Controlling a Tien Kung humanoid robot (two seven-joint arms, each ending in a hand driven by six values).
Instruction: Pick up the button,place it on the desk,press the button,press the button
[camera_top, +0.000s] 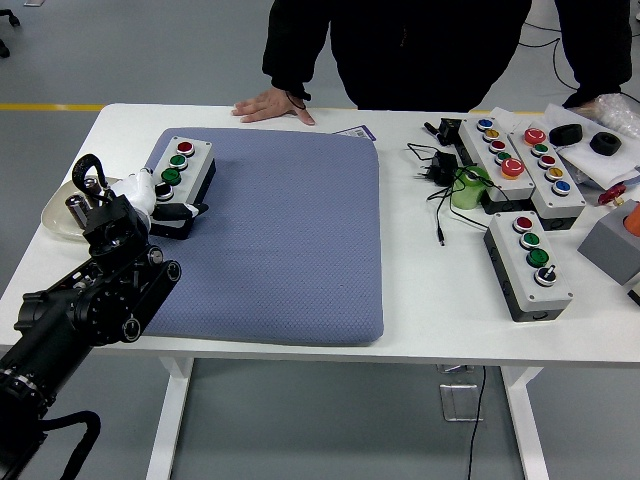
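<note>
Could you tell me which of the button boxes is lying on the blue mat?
The button box at the mat's far left corner, by the left hand. The other three boxes sit on the bare table to the right, off the mat.

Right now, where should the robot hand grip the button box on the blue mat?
Across its short width at the near end, coming from the left. The button box is long and narrow, buttons on top, and the left robot hand is already at that end.

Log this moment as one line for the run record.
left hand: at near end of button box | box: on blue mat | right arm: out of view | person's hand: flat on table
</note>
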